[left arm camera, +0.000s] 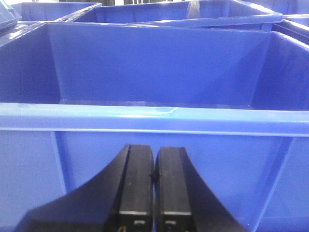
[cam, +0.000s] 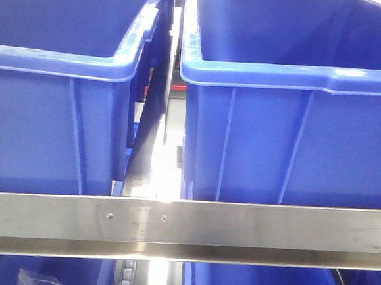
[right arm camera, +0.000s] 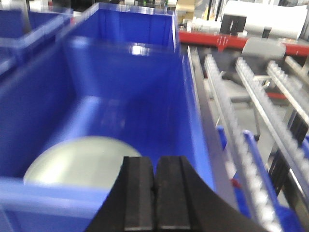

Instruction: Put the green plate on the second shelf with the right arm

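In the right wrist view the green plate lies flat on the floor of a blue bin, at its near left end. My right gripper hovers above the bin's near rim, just right of the plate, its black fingers pressed together with nothing between them. In the left wrist view my left gripper is shut and empty, facing the outer wall of another blue bin. Neither gripper nor the plate appears in the front view.
Two blue bins stand side by side behind a steel shelf rail, with a narrow gap between them. More blue bins sit below the rail. Roller conveyor tracks run to the right of the plate's bin.
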Motion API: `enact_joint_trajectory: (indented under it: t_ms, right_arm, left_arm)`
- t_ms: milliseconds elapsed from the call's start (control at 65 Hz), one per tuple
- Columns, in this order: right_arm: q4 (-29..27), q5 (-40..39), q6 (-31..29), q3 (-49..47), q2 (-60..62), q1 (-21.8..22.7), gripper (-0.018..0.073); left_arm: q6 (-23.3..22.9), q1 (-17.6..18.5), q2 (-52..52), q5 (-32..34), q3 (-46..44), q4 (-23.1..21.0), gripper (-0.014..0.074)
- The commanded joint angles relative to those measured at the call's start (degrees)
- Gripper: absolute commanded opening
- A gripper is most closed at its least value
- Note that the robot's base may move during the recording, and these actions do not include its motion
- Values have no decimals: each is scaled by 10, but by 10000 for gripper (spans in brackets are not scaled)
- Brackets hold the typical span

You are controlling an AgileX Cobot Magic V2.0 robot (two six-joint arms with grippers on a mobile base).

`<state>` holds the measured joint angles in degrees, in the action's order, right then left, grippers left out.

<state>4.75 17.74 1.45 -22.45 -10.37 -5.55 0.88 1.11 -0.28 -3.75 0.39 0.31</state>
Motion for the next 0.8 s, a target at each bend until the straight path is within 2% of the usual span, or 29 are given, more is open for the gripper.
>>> enact_joint_trajectory:
  t_ms: [0,92,138,231,369,461,784]
  right_arm:
    - [8,-141,-6,60,27,13,53]
    - [-7,-215,-5,128,67,26,53]
    - [-23,-226,-5,152,77,32,53]
    - [-60,-225,-5,179,84,33,53]
    - [-82,-229,-5,210,89,33,53]
    - [-82,-241,-5,231,103,33,53]
    - [-79,-207,-6,230,109,33,53]
  left_arm:
    - [-1,5,-8,49,24,0,130]
    - [-1,5,-8,49,24,0,130]
    - [-1,5,-8,49,24,0,130]
    - [-1,5,-8,49,24,0,130]
    - [-1,5,-8,49,24,0,130]
    - [-1,5,-8,49,24,0,130]
    - [-1,5,-8,49,24,0,130]
